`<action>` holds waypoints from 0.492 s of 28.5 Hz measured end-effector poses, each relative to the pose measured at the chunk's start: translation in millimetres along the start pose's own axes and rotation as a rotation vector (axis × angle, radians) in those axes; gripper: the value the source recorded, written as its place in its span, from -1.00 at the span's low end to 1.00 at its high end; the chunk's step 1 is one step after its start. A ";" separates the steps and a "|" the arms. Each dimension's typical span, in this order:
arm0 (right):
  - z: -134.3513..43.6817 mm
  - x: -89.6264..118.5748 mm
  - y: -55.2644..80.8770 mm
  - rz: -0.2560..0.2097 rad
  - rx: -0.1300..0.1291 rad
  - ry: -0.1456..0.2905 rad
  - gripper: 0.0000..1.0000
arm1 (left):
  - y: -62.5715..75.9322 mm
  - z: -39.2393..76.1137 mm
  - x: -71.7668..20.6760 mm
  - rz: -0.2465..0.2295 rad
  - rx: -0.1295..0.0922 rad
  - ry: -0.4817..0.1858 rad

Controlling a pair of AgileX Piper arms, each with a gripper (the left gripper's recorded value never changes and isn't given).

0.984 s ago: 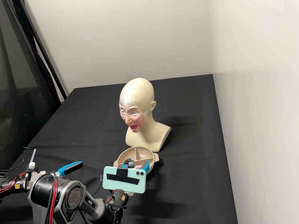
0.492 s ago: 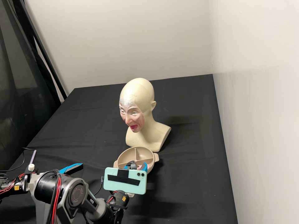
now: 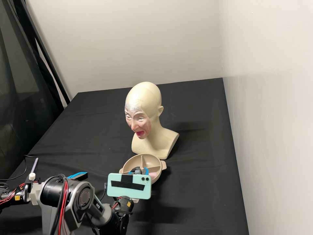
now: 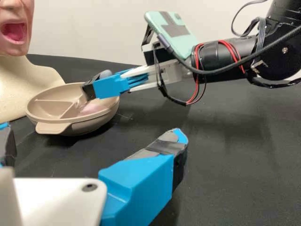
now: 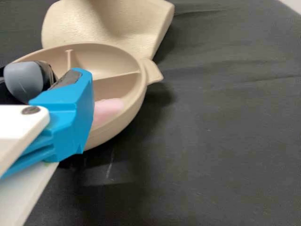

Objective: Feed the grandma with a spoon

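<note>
Black bench (image 3: pixel 195 107) had the grandma head (image 3: pixel 143 111) mid-way, mouth open for food; bowl (image 3: pixel 153 161) sat just in front; right gripper (image 4: pixel 96 88) pinched the spoon (image 5: pixel 21 81) w/ tip down in the bowl, prob to scoop pink food (image 5: pixel 107 110); left gripper (image 4: pixel 91 141) hung wide open nr front-left corner.

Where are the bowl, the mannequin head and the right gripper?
bowl (image 4: pixel 70 125): left wrist view, on its outer wall.
mannequin head (image 3: pixel 145 124): high view, on the cheek.
right gripper (image 4: pixel 88 89): left wrist view, between its fingertips, at the bowl.
</note>
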 end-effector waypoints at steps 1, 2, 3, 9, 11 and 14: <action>0.1 1.0 -1.8 -0.009 -0.001 -0.002 -1.00 | 0.2 0.0 0.1 0.001 0.000 0.000; -0.7 2.0 -3.4 -0.015 -0.002 -0.001 -1.00 | 0.6 0.2 0.5 0.003 0.000 -0.001; -0.9 2.6 -4.4 -0.020 -0.002 -0.003 -1.00 | 0.8 0.2 0.6 0.003 0.000 -0.001; -2.4 8.1 -11.7 -0.056 -0.007 -0.010 -1.00 | 2.3 3.3 2.4 0.009 0.002 -0.011; -2.8 8.6 -12.0 -0.055 -0.007 -0.008 -1.00 | 2.1 3.8 2.4 0.008 0.002 -0.013; -3.5 9.1 -13.4 -0.055 -0.004 -0.010 -1.00 | 2.4 5.2 3.4 0.009 0.003 -0.017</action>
